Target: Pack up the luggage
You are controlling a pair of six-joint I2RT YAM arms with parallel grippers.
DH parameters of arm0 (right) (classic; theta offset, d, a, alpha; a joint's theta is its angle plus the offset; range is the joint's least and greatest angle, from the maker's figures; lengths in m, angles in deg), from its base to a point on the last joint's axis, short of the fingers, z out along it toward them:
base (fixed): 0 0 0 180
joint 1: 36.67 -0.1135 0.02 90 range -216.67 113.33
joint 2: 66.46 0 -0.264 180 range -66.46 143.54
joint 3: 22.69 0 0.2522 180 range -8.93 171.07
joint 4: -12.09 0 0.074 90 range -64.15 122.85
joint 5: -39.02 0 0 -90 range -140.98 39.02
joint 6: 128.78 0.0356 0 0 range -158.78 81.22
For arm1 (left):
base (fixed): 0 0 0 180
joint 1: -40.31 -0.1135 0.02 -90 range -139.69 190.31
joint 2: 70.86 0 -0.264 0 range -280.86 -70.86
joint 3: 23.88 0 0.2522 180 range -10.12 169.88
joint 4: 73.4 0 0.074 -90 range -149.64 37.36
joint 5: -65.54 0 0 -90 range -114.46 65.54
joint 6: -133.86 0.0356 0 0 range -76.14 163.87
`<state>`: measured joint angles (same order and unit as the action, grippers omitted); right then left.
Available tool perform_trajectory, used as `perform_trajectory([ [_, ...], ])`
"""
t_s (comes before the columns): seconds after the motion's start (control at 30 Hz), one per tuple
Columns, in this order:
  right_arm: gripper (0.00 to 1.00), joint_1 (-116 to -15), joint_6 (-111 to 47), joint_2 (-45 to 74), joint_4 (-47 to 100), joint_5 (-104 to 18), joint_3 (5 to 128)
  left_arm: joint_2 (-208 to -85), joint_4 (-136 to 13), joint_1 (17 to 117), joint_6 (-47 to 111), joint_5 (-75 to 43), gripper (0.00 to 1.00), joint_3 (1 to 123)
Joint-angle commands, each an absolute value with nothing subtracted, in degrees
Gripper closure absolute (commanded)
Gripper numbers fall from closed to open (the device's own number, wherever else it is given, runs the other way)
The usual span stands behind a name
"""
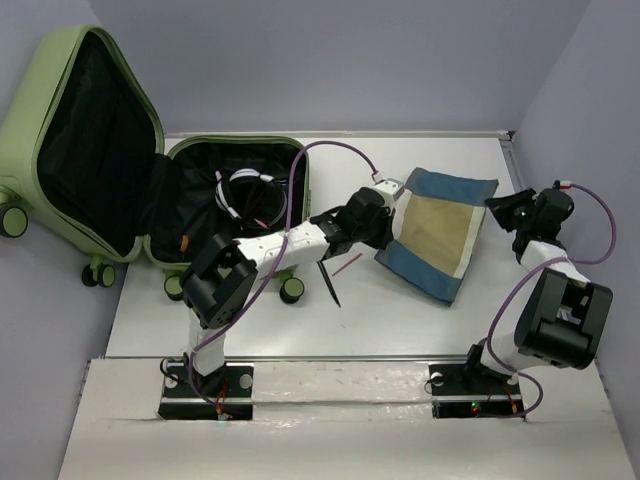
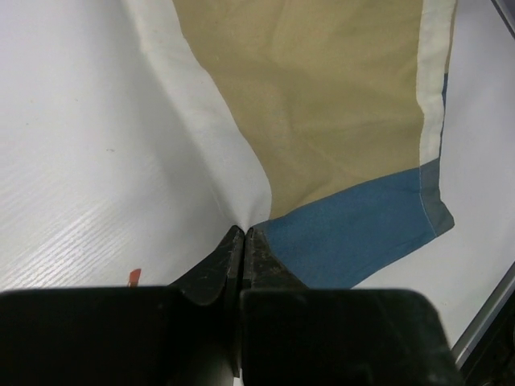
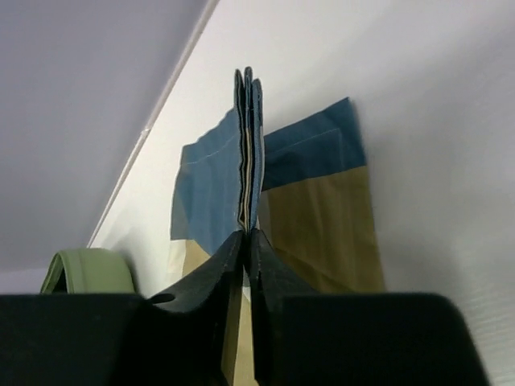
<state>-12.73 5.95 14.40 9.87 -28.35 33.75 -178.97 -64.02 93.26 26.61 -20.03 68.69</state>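
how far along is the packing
Done: the pale sage-green hard-shell suitcase lies open with a black-and-white corded item inside. In hand: the left tool and right tool both pinch the folded blue-and-tan cloth, outside the case. Left: getting the cloth in and closing up.

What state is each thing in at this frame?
luggage: open, lid swung out to the left, black lining exposed.
coiled cords: lying inside the luggage's lower half.
cloth: folded, held above the table outside the luggage, gripped at two edges.
left pincer: shut on the cloth.
right pincer: shut on the cloth's folded edge.
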Motion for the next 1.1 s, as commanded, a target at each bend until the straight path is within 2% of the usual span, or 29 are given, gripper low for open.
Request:
perform_trajectory([
  [0.0,0.54,-13.2,1.0,19.0,17.5,-33.9,37.6,-176.9,-65.6,93.5,26.2,-18.1,0.94,67.5],
  [0.07,0.27,-13.2,-0.8,22.3,19.3,-36.7,38.3,-177.1,-66.1,93.4,26.0,-18.0,0.94,66.4],
  [0.13,0.09,-14.4,-3.2,24.8,22.1,-37.8,40.8,-177.7,-66.6,93.5,26.0,-18.0,0.94,65.3],
  [0.17,0.08,-15.0,-4.0,25.9,22.8,-38.3,41.7,-178.0,-66.6,93.4,25.9,-18.2,0.94,65.0],
  [0.4,0.08,-23.3,-12.6,37.9,33.2,-44.8,52.7,-179.1,-67.5,93.4,25.7,-18.7,0.94,63.2],
  [0.6,0.18,-28.1,-14.7,46.8,44.1,-50.5,64.4,-177.8,-67.9,93.4,25.8,-20.3,0.94,61.3],
  [0.93,0.21,-29.2,-14.7,48.5,51.2,-55.0,65.9,-176.5,-69.0,93.4,26.2,-19.9,0.94,60.5],
  [1.07,0.3,-31.4,-16.9,52.0,57.2,-57.1,70.0,-175.4,-70.3,93.4,25.9,-19.9,0.94,59.1],
])
